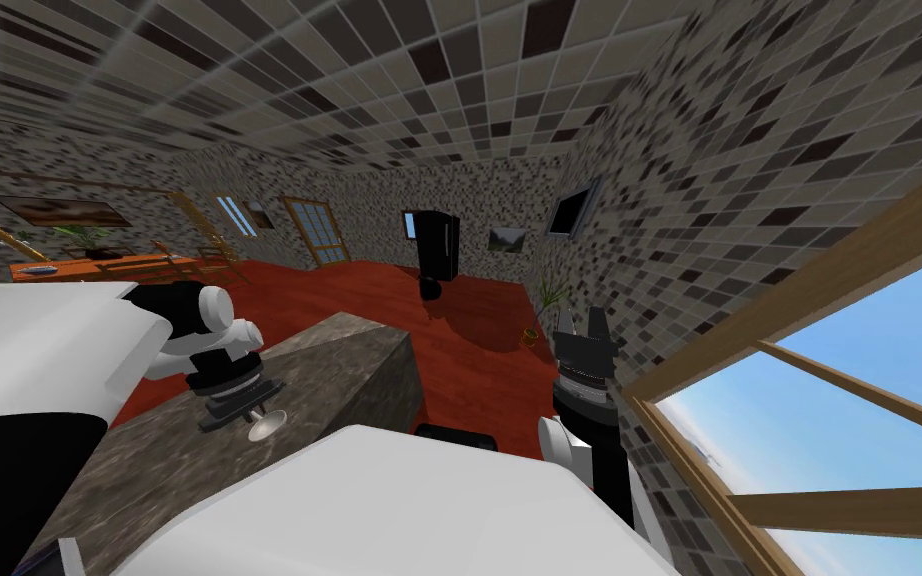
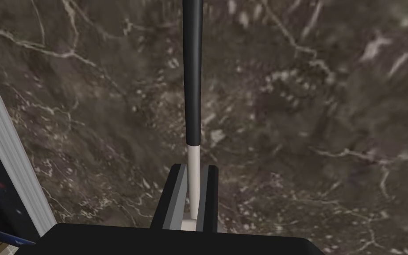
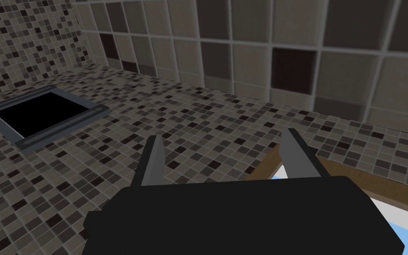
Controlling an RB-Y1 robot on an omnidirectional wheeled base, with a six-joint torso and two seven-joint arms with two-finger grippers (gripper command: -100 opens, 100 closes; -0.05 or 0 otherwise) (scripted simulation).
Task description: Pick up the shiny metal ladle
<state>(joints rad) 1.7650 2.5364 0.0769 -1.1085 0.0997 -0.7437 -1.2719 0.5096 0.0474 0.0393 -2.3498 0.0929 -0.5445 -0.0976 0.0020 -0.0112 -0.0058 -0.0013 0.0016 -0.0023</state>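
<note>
Over the dark veined marble counter [image 2: 313, 115] at left, the left gripper [image 2: 194, 170] is clamped on the pale shaft of the black-handled metal ladle [image 2: 193, 88]. The right gripper [image 3: 223, 135], at far right, has its fingers apart.

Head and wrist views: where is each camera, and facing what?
Head: on the head, looking out across the room, marble counter at lower left; left gripper and right gripper visible.
Left wrist: on left hand, facing counter; fingers shut on ladle.
Right wrist: on right hand, facing tiled wall; fingers open.
Shared: head and left wrist show the ladle.
</note>
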